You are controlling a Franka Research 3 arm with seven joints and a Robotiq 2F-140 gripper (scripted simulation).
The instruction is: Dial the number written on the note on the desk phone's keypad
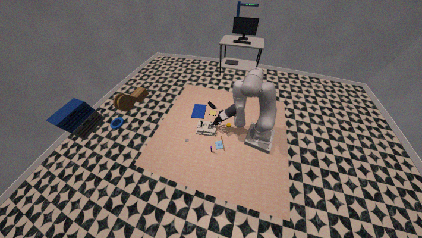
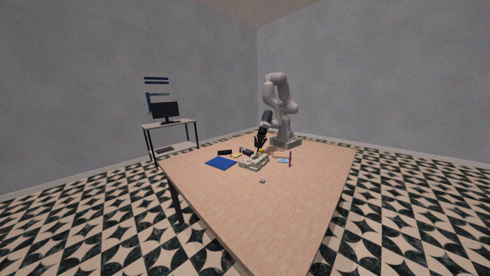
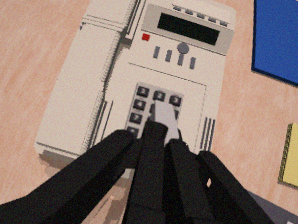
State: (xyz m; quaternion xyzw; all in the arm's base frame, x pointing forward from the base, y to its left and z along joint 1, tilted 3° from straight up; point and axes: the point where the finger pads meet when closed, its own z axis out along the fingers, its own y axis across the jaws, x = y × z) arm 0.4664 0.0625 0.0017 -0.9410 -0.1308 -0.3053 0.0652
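Note:
The cream desk phone (image 1: 205, 127) (image 2: 252, 159) lies on the wooden table (image 1: 226, 175). Its handset (image 3: 87, 76) rests in the cradle on the left side in the wrist view. The dark keypad (image 3: 156, 106) sits below the display (image 3: 189, 28). My gripper (image 3: 159, 115) (image 1: 214, 122) (image 2: 256, 155) is shut with nothing between the fingers; the joined fingertips are over the keypad's middle column, covering the keys there. A yellow note (image 1: 213, 112) (image 2: 235, 155) (image 3: 292, 156) lies beside the phone; its writing cannot be read.
A blue pad (image 1: 198, 110) (image 2: 221, 163) (image 3: 276, 32) lies beyond the phone. A black bar (image 1: 211, 105), a yellow disc (image 1: 228, 125), a small blue note (image 1: 219, 144), a purple pen (image 2: 290, 159) and a small grey cube (image 1: 186, 140) lie around. The robot base (image 1: 259, 140) stands to the right.

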